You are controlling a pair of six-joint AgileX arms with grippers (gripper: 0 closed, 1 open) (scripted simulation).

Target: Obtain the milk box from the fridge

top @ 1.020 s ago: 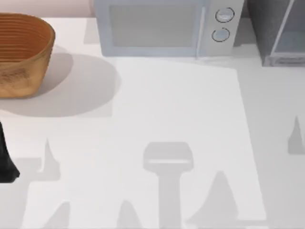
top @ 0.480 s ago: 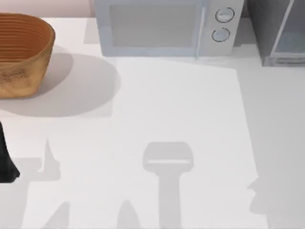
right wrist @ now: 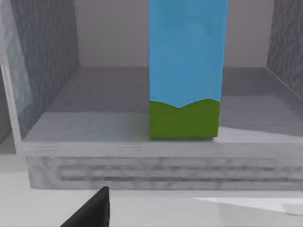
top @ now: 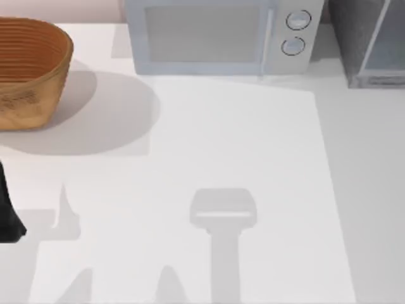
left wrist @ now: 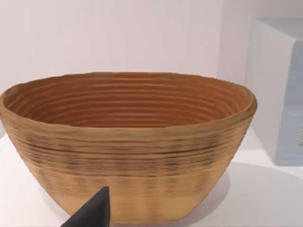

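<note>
Whether our jaws are apart or together we cannot tell on either arm: each wrist view catches just one dark fingertip at its lower edge. The milk box [right wrist: 185, 71] stands upright in the middle of the right wrist view, on the floor of the fridge [right wrist: 45, 61], near the front lip, with the compartment open toward the camera. Our right gripper [right wrist: 90, 213] is low in front of that opening, apart from the carton. In the top view the fridge [top: 370, 44] sits at the upper right corner, just right of the microwave [top: 218, 38]. A basket [top: 28, 69] stands at the upper left, and our left arm [top: 7, 212] is parked at the left edge, its gripper [left wrist: 92, 213] facing the basket [left wrist: 128, 146]. We judge the task early: the carton is reachable but ungrasped, so closing in, gripping and drawing it out remain.
</note>
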